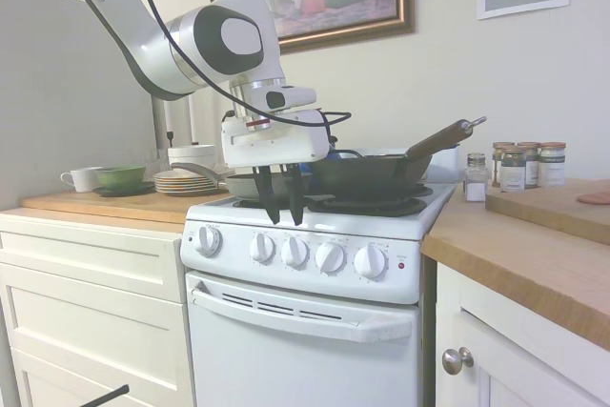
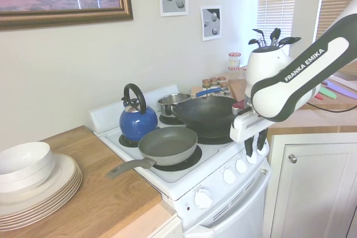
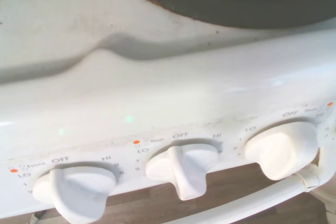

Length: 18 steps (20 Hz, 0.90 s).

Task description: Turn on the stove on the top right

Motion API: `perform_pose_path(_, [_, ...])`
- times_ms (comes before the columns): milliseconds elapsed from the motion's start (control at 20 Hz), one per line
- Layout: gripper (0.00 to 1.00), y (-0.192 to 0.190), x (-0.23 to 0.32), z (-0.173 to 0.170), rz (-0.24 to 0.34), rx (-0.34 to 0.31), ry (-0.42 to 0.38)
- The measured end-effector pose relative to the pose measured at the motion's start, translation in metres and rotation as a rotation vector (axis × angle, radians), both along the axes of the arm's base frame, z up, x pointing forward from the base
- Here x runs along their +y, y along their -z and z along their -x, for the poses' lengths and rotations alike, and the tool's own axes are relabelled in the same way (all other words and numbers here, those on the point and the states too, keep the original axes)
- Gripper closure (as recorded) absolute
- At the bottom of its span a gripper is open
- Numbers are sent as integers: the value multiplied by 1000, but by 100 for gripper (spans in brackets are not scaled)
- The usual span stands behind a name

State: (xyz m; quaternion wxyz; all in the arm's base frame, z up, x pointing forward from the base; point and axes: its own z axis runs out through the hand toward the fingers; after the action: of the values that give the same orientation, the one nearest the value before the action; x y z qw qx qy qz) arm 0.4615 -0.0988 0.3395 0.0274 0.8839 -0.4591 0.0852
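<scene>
The stove (image 1: 315,331) is a small white electric range set between white cabinets, its front panel carrying five round white knobs (image 1: 330,256) in a row above the oven door handle (image 1: 300,315), with a tiny red light (image 1: 401,264) at the panel's far end. It is fixed and heavy, so nothing but a knob will move. The knobs look like hard, smooth plastic with a raised ridge across the face, as the wrist view shows on the middle knob (image 3: 182,167), printed "Rear", with OFF, LO and HI markings around it. That ridge is the place to pinch, one finger on each flat side; the rounded rim would likely slip. A knob of this kind probably turns stiffly and may need pushing in first, a judgement only. Which knob serves the top right burner cannot be read with certainty from here. The hand (image 1: 279,207) hangs over the stove's front edge, just above the knobs left of centre, its two dark fingers pointing down with a narrow gap between them, gripping nothing. On the burners behind it sit a dark wok (image 2: 209,116), a grey frying pan (image 2: 167,145), a blue kettle (image 2: 138,121) and a small steel pot (image 2: 173,103). Plates (image 2: 39,190) are stacked on the counter (image 2: 106,199) beside the stove.
</scene>
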Motion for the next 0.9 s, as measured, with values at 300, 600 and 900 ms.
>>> perform_pose_path(300, [0,0,1,0,-3,0,0])
perform_pose_path(600, [0,0,1,0,-7,0,4])
perform_pose_path(900, [0,1,0,1,-9,-1,6])
